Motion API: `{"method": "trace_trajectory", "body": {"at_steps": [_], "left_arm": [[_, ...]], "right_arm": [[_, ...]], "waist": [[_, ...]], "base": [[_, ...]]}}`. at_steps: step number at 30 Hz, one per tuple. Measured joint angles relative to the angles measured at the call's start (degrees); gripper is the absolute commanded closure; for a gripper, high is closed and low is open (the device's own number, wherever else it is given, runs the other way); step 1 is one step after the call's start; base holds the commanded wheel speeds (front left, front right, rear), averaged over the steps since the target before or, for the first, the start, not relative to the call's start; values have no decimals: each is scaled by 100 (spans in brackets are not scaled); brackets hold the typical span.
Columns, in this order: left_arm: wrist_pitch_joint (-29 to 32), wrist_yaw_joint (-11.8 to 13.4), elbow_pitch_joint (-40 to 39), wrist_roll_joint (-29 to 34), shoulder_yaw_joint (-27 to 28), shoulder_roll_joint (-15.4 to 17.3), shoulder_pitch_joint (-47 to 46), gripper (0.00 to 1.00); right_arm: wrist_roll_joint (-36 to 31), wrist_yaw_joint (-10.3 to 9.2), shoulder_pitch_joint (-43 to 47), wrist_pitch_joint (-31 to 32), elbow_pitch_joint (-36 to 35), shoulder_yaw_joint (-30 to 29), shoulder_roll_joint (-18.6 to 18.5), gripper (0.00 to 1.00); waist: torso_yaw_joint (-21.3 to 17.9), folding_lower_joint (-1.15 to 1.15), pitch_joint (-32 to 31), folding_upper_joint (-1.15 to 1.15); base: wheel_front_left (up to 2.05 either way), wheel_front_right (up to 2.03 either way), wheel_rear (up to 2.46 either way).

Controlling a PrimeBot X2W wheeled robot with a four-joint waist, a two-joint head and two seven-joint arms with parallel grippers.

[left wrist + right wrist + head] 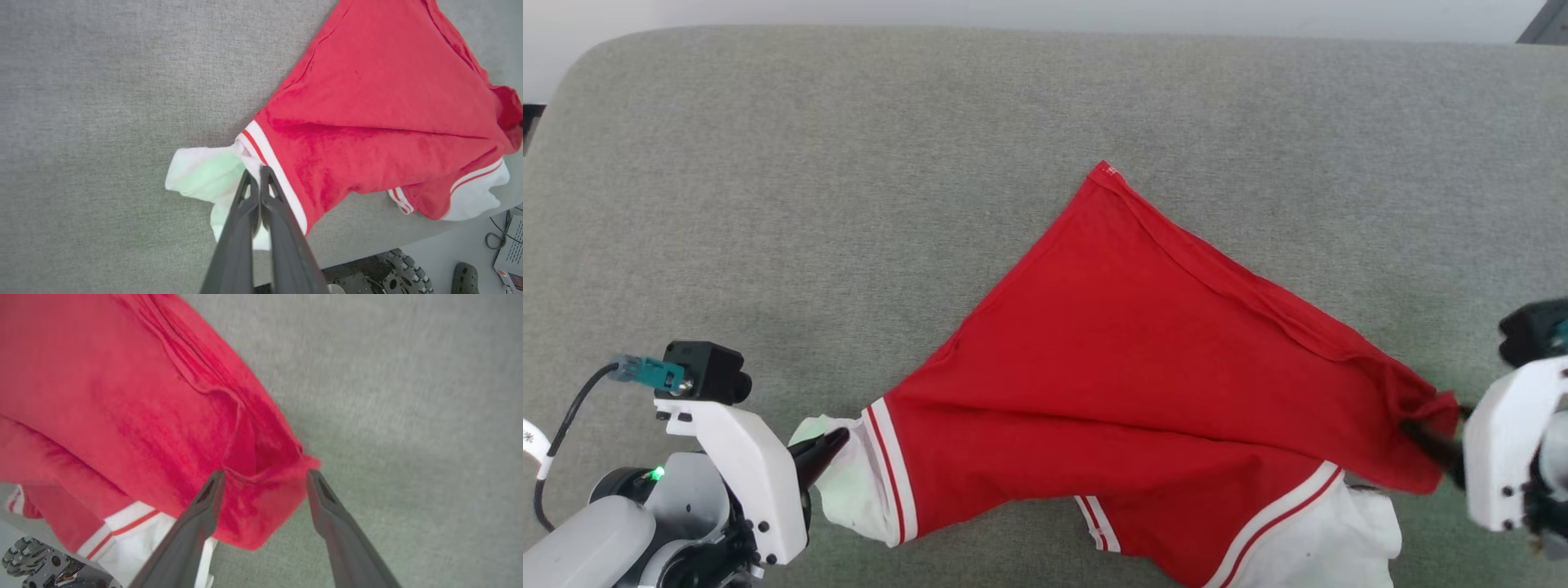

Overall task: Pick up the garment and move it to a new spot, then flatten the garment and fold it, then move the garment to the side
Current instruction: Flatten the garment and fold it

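Lower left of the head view: we see the left gripper [829,452] clamped on the garment [1143,359], its two dark fingers pressed together over a white sleeve panel [849,490]. The left wrist view bears this out, with the left gripper [256,173] pinching white cloth just beside the paired white stripes [274,163].

At the lower right edge of the head view, the right gripper [1427,443] meets a bunched red corner of the shirt. In the right wrist view we find that gripper [265,477] spread wide. Its fingers [208,498] stand apart on either side of the gathered red fold and are not pressed onto it.

Between the two arms, the garment lies stretched across the lower middle of the head view on a grey padded surface [809,180]. A second white sleeve [1339,531] is crumpled at the bottom right. Farther up, the red body narrows to a hemmed corner [1107,173] that points toward the upper centre and lies flat on the padding. Beyond it, the grey surface runs on to its rounded far edge at the top of the frame.
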Motion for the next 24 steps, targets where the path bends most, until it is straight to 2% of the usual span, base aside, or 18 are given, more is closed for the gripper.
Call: {"method": "trace_trajectory", "body": {"at_steps": [6, 10, 12, 18, 24], "left_arm": [[49, -13, -33, 52, -55, 3, -8, 100], [77, -77, -30, 102, -108, -43, -88, 100], [133, -137, -10, 130, -162, -134, -190, 100], [245, -313, 102, 225, -300, -396, -478, 100], [328, -510, 343, 394, -508, -739, -738, 100]], "right_arm": [[-81, -1, -182, 60, -1060, -299, 70, 0], [-191, -4, -626, -259, -1256, -168, 349, 0], [-165, -4, -1074, -565, -966, 37, 499, 0], [-118, -4, -2075, -1248, 232, 649, 410, 0], [4, -4, -2949, -1713, 1614, 1404, 71, 0]], "waist": [[92, 0, -15, 0], [202, 0, 14, 0], [336, 0, 51, 0], [714, 0, 143, 0], [1214, 0, 257, 0]], "base": [[0, 0, 0], [0, 0, 0], [0, 0, 0], [0, 0, 0], [0, 0, 0]]}}
